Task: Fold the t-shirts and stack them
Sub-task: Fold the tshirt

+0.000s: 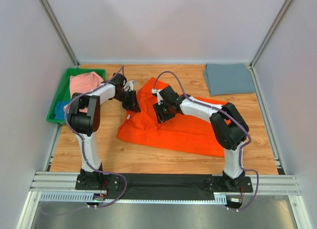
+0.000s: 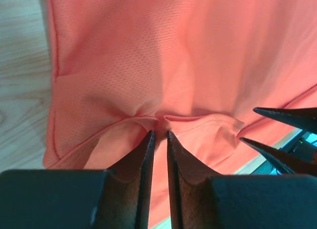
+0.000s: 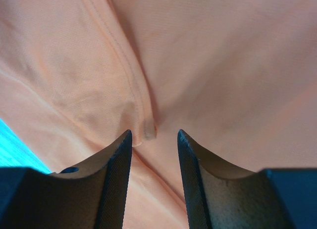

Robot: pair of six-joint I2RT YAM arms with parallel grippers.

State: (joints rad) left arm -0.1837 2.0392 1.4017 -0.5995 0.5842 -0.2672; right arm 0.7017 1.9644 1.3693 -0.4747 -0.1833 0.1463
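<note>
Cloth covers much of the table in the overhead view. An orange t-shirt (image 1: 183, 132) lies spread and rumpled across the middle of the wooden table (image 1: 163, 159). A grey-blue t-shirt (image 1: 229, 78) sits folded flat in the far right corner, well apart from it. At the far left a green tray (image 1: 86, 69) holds a pink t-shirt (image 1: 85, 84) bunched at its far end and a blue t-shirt (image 1: 60, 110) at its near end. The left tool (image 1: 132, 104) is down at the left edge of the orange t-shirt. The right tool (image 1: 159, 114) rests on the same shirt just to the right, near its upper middle. From this height I cannot tell how either tool's fingers are set.

From the left wrist, the left tool (image 2: 158, 136) has its fingers (image 2: 146, 164) drawn almost together, and a small fold of the orange t-shirt (image 2: 173, 55) is pinched between the tips. The fabric puckers toward that spot. A hemmed edge runs down the left side, with bare table (image 2: 20, 80) beyond it.

From the right wrist, the right tool (image 3: 154, 133) has its fingers (image 3: 116, 169) spread apart and holds nothing. The orange t-shirt (image 3: 223, 65) fills the frame under them. A stitched seam (image 3: 124, 65) runs down the cloth and ends in a small ridge just inside the left finger's tip.
</note>
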